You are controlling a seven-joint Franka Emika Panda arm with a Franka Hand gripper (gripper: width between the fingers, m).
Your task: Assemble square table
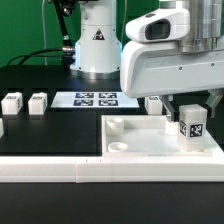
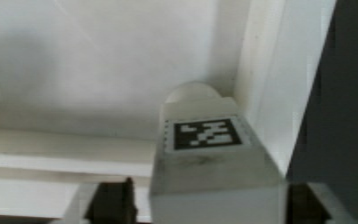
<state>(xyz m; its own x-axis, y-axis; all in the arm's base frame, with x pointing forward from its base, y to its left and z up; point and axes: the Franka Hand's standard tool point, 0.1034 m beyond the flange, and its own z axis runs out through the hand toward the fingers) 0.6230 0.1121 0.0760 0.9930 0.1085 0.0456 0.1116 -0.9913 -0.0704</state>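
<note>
The white square tabletop (image 1: pixel 140 138) lies tray-side up at the exterior view's lower right, with a round socket (image 1: pixel 116 125) in its left corner. My gripper (image 1: pixel 191 116) is closing around a white tagged leg (image 1: pixel 190 129) that stands upright in the tabletop's right corner. In the wrist view the leg (image 2: pixel 211 160) sits between my dark fingertips (image 2: pixel 108 200), its far end close to the tabletop's raised rim (image 2: pixel 274 60). My gripper (image 2: pixel 211 205) shows at the frame edge.
Two loose legs (image 1: pixel 12 103) (image 1: pixel 38 102) stand at the left, a third (image 1: pixel 154 104) behind the tabletop. The marker board (image 1: pixel 96 99) lies in front of the robot base (image 1: pixel 98 45). The long white border wall (image 1: pixel 60 170) runs along the front.
</note>
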